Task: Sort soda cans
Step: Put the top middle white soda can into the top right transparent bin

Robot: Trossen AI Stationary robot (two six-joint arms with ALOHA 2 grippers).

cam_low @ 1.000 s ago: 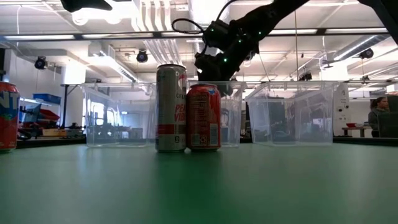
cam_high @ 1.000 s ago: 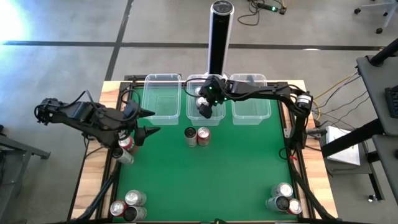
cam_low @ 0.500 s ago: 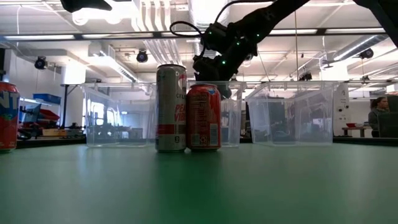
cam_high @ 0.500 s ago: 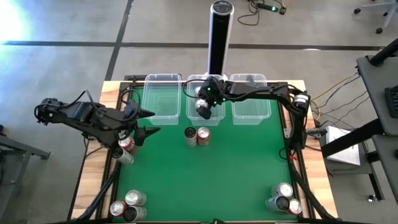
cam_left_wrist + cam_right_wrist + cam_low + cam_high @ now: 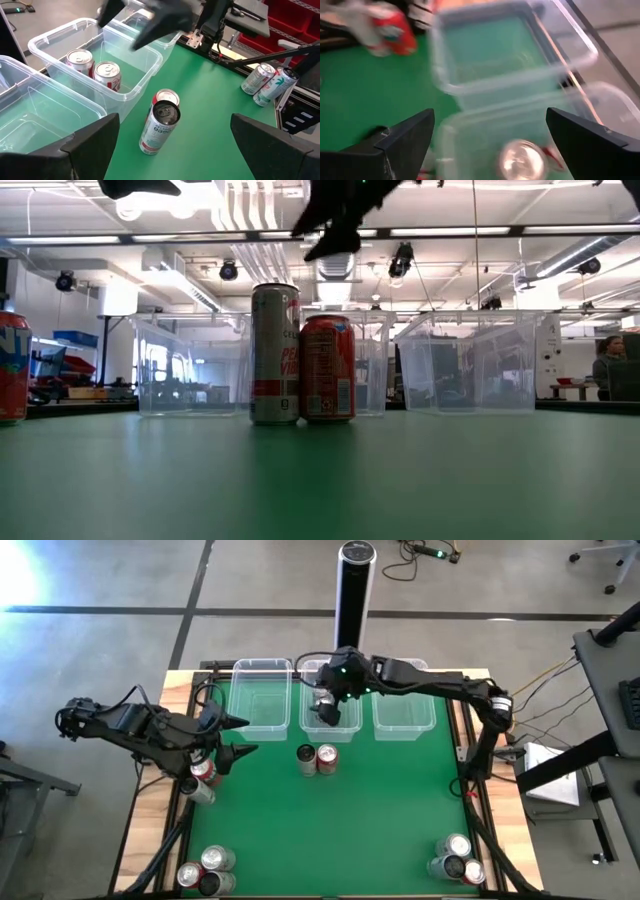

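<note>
My right end effector [image 5: 325, 712] hangs wide open and empty over the middle tub [image 5: 131, 80] — two red cans [image 5: 107, 75] sit inside. Left: a pair [image 5: 317, 758] mid-worktop, clusters at both near corners [image 5: 207, 870] — left end effector [image 5: 235, 738] waits open

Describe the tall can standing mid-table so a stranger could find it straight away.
Start at the middle clear plastic tub along the green table's far edge. Just in front stand two touching cans; the tall slim silver-white can rises above its shorter red neighbour.
</note>
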